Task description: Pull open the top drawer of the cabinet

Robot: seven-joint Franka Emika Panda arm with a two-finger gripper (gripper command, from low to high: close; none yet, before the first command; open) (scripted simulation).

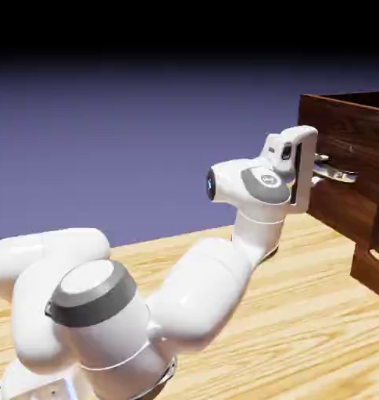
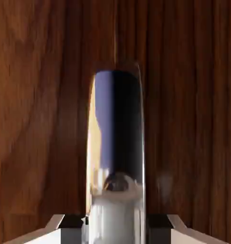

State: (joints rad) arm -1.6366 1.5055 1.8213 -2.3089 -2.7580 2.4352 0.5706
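The top drawer [image 1: 341, 141] is dark reddish-brown wood and stands pulled out from the cabinet [image 1: 373, 269] toward the arm. Its slim silver bar handle [image 1: 342, 176] crosses the drawer front. My gripper [image 1: 323, 169] is at the handle, its two fingers closed above and below the bar's near end. In the hand view the shiny handle [image 2: 117, 143] runs up the middle over the drawer's wood front [image 2: 41, 119]. It lies between my gripper [image 2: 116, 229], whose grey fingertips [image 2: 57, 229] press on it on either side. The jaws are closed on the bar.
The light wood table [image 1: 302, 328] spreads under the arm. The robot's white elbow and base fill the exterior view's lower left. A lower part of the cabinet sticks out at the right edge.
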